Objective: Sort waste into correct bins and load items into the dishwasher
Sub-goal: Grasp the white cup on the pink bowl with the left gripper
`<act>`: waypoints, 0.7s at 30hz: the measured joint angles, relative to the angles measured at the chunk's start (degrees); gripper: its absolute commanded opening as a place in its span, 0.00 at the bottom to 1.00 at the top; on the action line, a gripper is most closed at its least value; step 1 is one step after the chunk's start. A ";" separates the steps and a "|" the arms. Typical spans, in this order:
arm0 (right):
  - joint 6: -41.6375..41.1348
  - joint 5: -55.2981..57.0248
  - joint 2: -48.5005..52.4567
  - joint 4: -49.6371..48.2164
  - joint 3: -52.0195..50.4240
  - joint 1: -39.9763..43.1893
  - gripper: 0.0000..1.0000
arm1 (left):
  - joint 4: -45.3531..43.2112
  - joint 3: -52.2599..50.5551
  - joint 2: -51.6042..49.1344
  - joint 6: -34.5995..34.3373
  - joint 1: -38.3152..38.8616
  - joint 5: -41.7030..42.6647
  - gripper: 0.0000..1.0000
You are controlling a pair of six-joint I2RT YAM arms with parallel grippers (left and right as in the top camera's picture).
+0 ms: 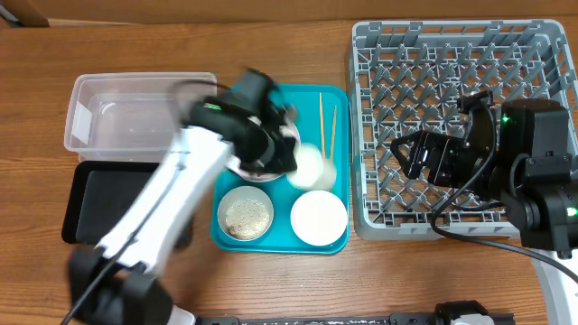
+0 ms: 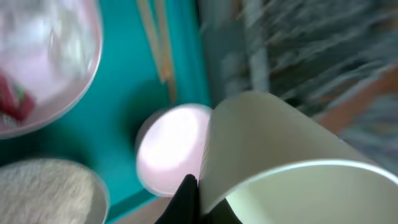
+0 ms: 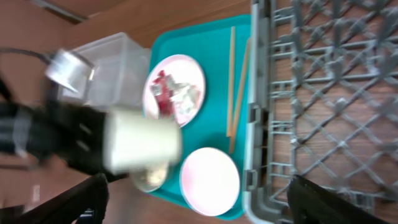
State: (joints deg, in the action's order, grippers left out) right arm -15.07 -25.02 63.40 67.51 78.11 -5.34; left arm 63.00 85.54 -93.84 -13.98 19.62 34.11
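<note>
We look down on a brown wooden table (image 1: pixel 36 81) with lengthwise grain filling the view. A paler tan shape (image 1: pixel 20 11), cut off by the frame, lies at one far corner. Light is soft and even.

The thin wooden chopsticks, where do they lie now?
In the overhead view, the thin wooden chopsticks lie on the teal plastic tray, along its right edge, beside the grey plastic dish rack.

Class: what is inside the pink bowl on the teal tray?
A crumpled red wrapper with silvery lining lies inside the pink bowl. Anything beneath the wrapper is hidden.
</note>
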 measured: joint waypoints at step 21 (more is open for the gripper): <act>8.44 -26.14 6.78 -26.23 -0.11 -14.51 0.75 | 1.16 1.33 1.68 10.16 -8.74 51.43 0.04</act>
State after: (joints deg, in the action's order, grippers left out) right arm -6.63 -51.16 70.17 41.28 78.00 -19.86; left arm 64.16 86.87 -92.16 -3.81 10.87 85.54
